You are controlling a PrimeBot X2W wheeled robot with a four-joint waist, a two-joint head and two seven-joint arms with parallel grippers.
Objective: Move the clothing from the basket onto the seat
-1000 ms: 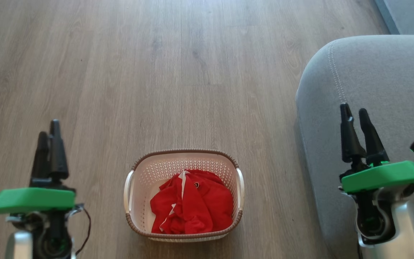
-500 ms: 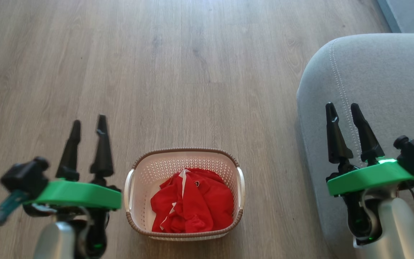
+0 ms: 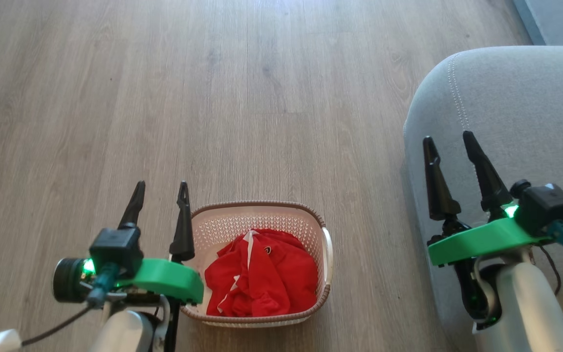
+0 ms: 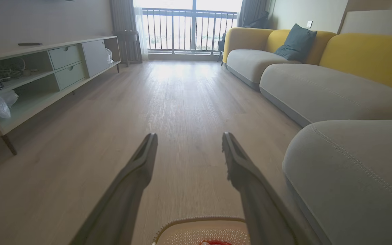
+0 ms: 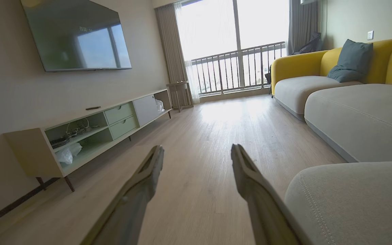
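STEP: approach, nothing grasped yet | LEFT: left gripper (image 3: 162, 184) held wide, empty, lower left by basket (image 3: 257, 204) | RIGHT: right gripper (image 3: 447, 136) held wide, empty, over seat (image 3: 521, 98), right | clothing (image 3: 262, 274) heaped in basket, lower centre | NEXT: descent onto heap and closure judged needed

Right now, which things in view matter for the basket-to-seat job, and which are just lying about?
Job: red clothing; cream basket; grey seat cushion; left gripper and right gripper, both open.
Lying about: wall TV; TV cabinet; plastic bag; teal pillow.
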